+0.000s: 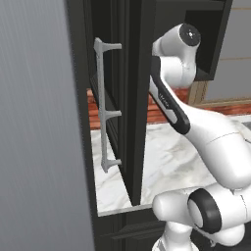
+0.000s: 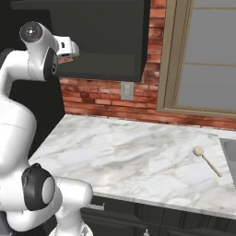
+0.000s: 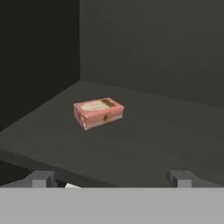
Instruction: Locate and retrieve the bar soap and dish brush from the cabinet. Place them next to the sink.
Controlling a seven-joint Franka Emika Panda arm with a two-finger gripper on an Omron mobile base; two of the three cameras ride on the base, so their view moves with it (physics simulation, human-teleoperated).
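The big black cabinet [image 2: 99, 41] is hanging over the marble counter [image 2: 129, 156], and the white arm [image 1: 196, 122] is reaching up into its open front, past the door with the long grey handle [image 1: 104, 105]. Down on the counter, the dish brush [image 2: 206, 161] is lying just beside the sink [image 2: 230, 154], so that half of the job is looking done.

Inside, the hand view is looking along the dark cabinet floor at the bar soap [image 3: 98, 113], a small pink box sitting flat, near the back left corner but clear of both walls, some way ahead of the gripper [image 3: 111, 178]. The gripper is standing spread wide, with nothing between its fingertips [image 3: 41, 179], one low on each side of the view.

The soap is looking light and rigid, a boxed block with flat faces, probably a bit slick on its wrapper. Best bet is pinching it across the two long sides, low and centred, since it is sitting slightly angled to the hand and could skid toward the back wall if nudged at one corner.
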